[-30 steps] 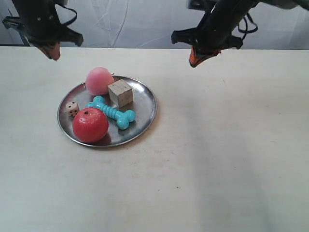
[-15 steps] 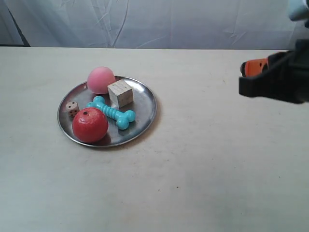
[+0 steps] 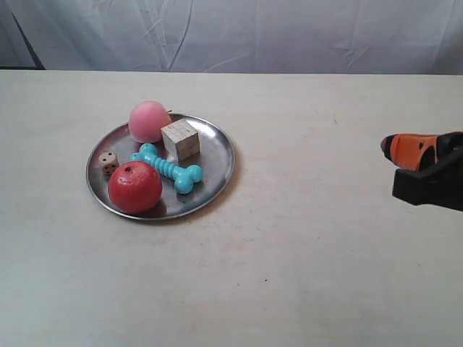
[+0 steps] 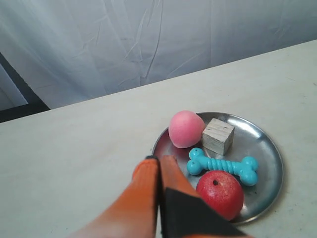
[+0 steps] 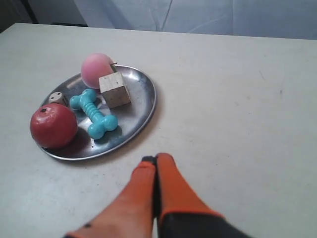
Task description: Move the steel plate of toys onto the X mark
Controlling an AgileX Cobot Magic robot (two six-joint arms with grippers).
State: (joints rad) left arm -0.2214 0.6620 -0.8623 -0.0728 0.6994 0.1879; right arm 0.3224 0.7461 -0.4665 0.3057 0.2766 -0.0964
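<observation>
The steel plate lies left of centre on the table. It holds a red apple, a pink peach, a wooden cube, a turquoise bone and a die. My right gripper is shut and empty at the exterior view's right edge, far from the plate. Its tips hover over bare table. My left gripper is also shut and empty, high above the table, and it hides the die. I cannot make out the X mark.
A pale cloth backdrop hangs behind the table's far edge. The beige table top stretches to the right of and in front of the plate, with faint specks on it.
Both arms hung at the top of the exterior view. The arm at its left has gone out of view. The other swung down to the right edge. The plate stayed put.
</observation>
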